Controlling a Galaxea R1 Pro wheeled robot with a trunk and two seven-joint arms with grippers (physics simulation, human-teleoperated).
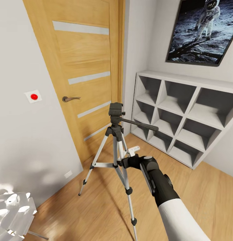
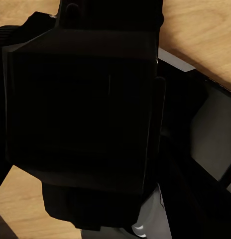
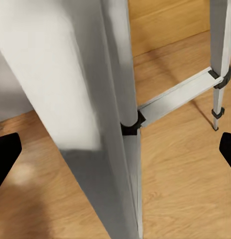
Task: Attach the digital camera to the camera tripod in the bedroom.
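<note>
The camera tripod (image 1: 117, 134) stands on the wood floor in front of the wooden door, its silver legs spread and its long pan handle (image 1: 141, 124) pointing right. My right gripper (image 1: 126, 163) is at the tripod's centre brace, about halfway up. In the right wrist view it is open (image 3: 115, 154), with a black fingertip (image 3: 7, 152) at each side and a silver tripod leg (image 3: 120, 74) between them, very close. The left wrist view is dark, with a large black block (image 2: 80, 104) over wood floor; I cannot tell what it is. The digital camera is not identifiable.
The door (image 1: 84, 67) with pale stripes is shut behind the tripod. A white cube shelf (image 1: 183, 117) stands along the right wall under the astronaut picture (image 1: 200, 30). A small white piece behind the tripod is part of my right wrist. A white lamp (image 1: 12, 207) is at my lower left.
</note>
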